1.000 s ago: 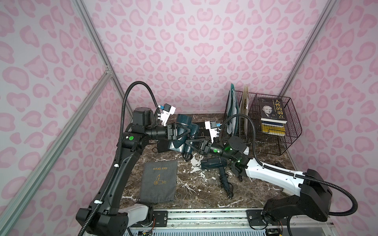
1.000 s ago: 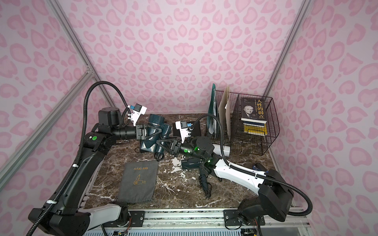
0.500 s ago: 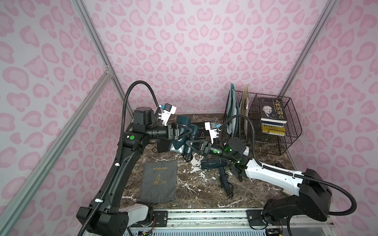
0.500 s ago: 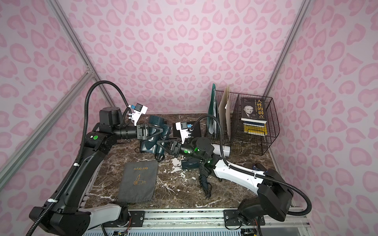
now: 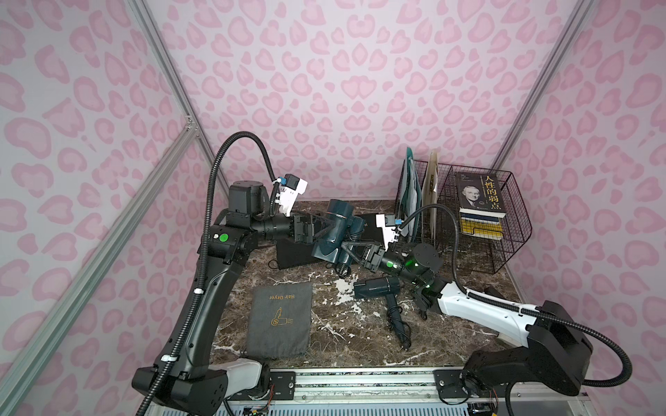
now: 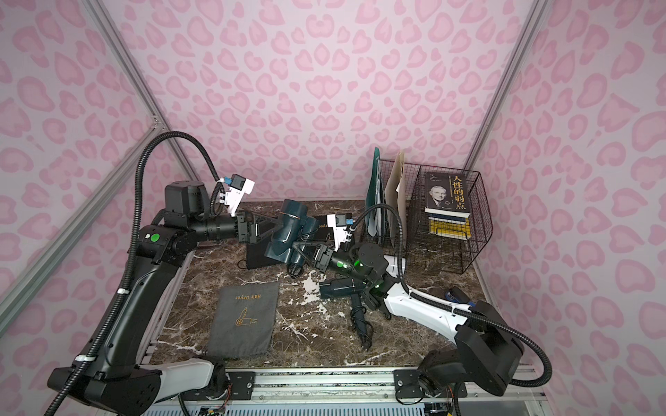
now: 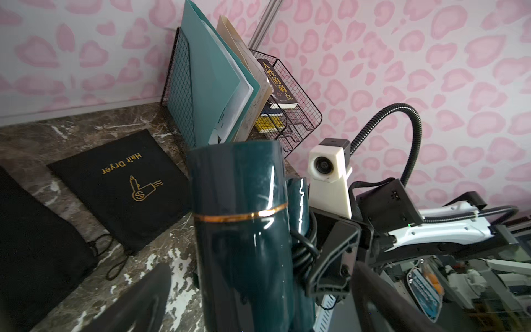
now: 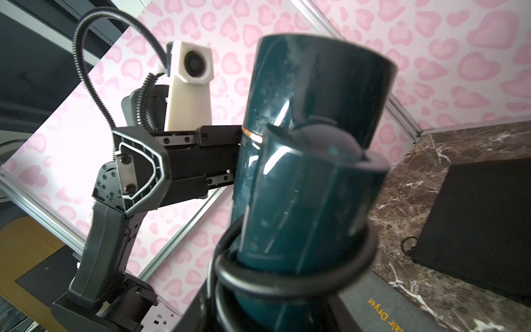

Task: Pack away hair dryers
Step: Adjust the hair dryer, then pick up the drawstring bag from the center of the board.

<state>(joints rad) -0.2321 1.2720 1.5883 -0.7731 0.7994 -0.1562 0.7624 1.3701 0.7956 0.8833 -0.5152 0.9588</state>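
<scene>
A dark teal hair dryer [image 5: 335, 230] [image 6: 288, 234] hangs above the back of the table between my two grippers. My right gripper [image 5: 351, 250] [image 8: 273, 316] is shut on its handle [image 8: 301, 201], where the black cord is wound round. The barrel [image 7: 241, 215] points up. My left gripper [image 5: 317, 227] [image 7: 258, 310] is open, with a finger on each side of the barrel and a gap showing on both sides. A second dark hair dryer [image 5: 376, 288] [image 6: 338, 288] lies on the marble under my right arm, its cord trailing toward the front.
A grey "Hair Dryer" pouch [image 5: 281, 320] lies flat at the front. Two black pouches [image 7: 120, 184] [image 7: 28, 244] lie at the back under the raised dryer. A wire basket [image 5: 504, 252] with a book [image 5: 479, 194] and upright folders [image 5: 411, 194] fills the back right corner.
My left gripper's jaws have spread wide off the dryer's barrel. The dryer stays up in my right gripper, and both arms have barely moved.
</scene>
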